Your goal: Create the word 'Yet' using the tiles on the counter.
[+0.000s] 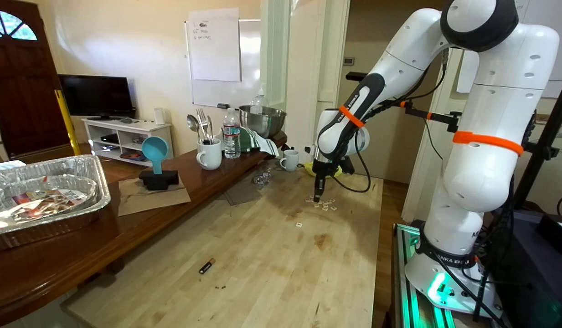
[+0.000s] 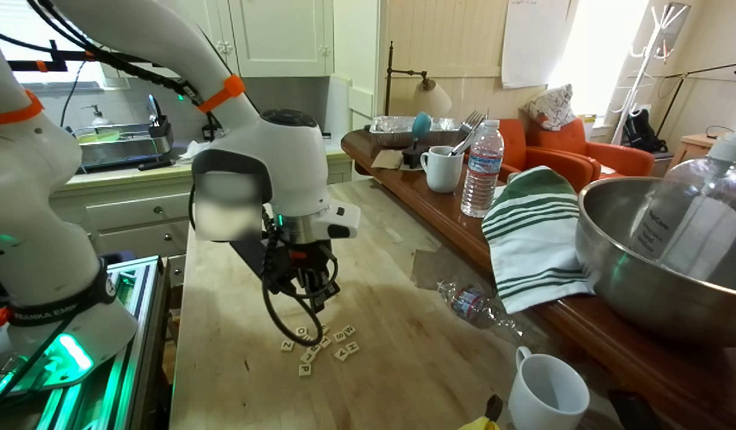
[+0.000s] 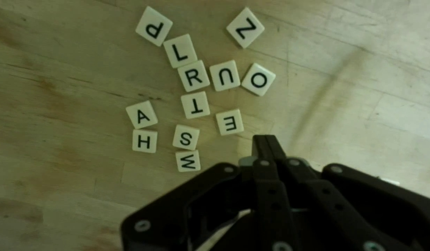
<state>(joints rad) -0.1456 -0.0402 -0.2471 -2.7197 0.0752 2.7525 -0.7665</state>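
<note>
Several pale letter tiles lie in a loose cluster on the light wooden counter (image 3: 78, 195). In the wrist view I read an E tile (image 3: 229, 122), a T tile (image 3: 195, 105), and others such as S, W, A, H, R and L. A lone tile (image 1: 299, 224) lies apart from the cluster; its letter is not legible. A white edge (image 3: 389, 181) shows beside my gripper's right linkage, mostly hidden. My gripper (image 3: 265, 139) is shut with nothing between its fingertips, above the counter beside the E tile. It points down near the cluster in both exterior views (image 1: 317, 198) (image 2: 321, 303).
A battery (image 1: 207, 266) lies on the counter. A crushed bottle (image 2: 478, 307), a white mug (image 2: 548, 391) and a yellow item (image 2: 481, 424) are near the counter's far end. A raised brown table (image 1: 171, 182) runs alongside, with a foil tray (image 1: 100, 182) and a metal bowl (image 2: 606, 286).
</note>
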